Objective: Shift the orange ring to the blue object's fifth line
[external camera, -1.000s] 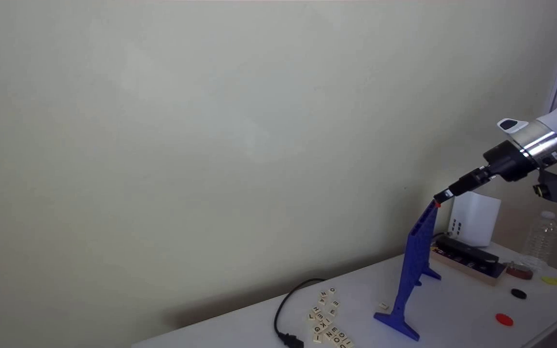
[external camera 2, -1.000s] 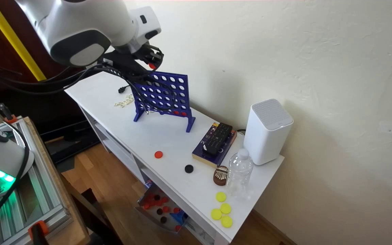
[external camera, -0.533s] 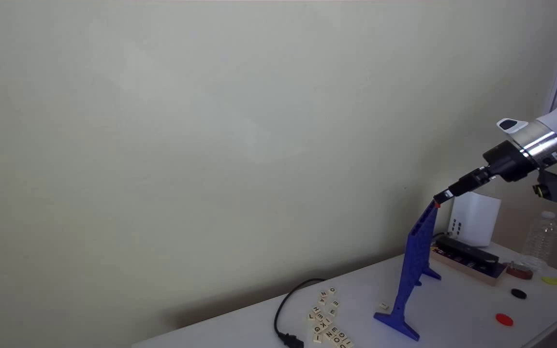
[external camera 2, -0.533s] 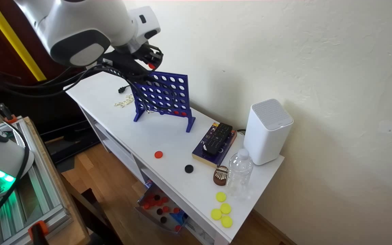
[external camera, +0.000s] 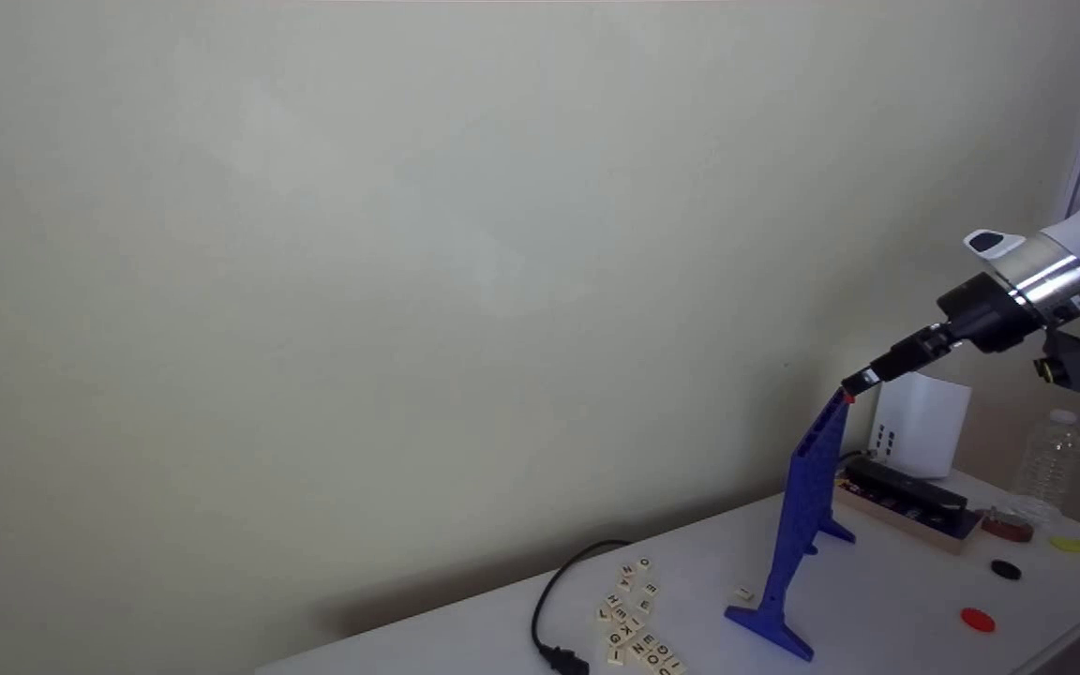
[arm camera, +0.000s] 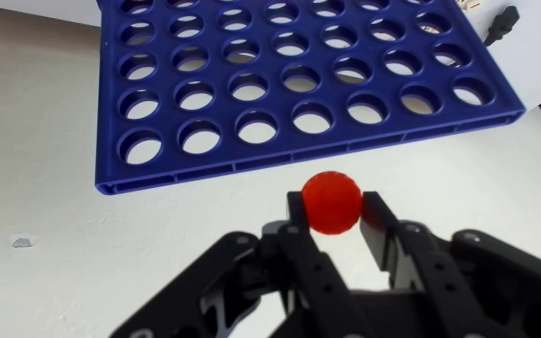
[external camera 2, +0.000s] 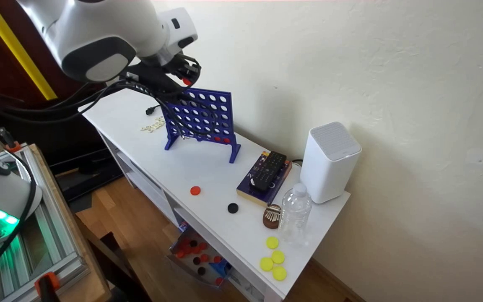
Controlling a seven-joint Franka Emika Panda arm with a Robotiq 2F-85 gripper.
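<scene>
Gripper [arm camera: 334, 206] pinching the orange-red disc [arm camera: 331, 202] by its edges; disc just beside the slotted top edge of the blue rack [arm camera: 275, 101], contact unclear; rack stands on the white table [external camera 2: 212, 176], two red discs [external camera 2: 227, 140] in its bottom row; letter tiles [external camera: 626, 630] and black plug [external camera: 563, 659] to one side; on the other, loose red disc [external camera 2: 195, 191], black disc [external camera 2: 233, 208], remote [external camera 2: 268, 170] on book [external camera 2: 246, 185], bottle [external camera 2: 296, 209], white box [external camera 2: 329, 176], four yellow discs [external camera 2: 278, 256].

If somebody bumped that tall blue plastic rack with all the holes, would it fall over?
The tall blue plastic rack might tip if pushed near the top, as it stands on two slim feet. It is probably light for its size, since its panel is thin and holey. It would likely feel stiff, because it shows no sagging.
</scene>
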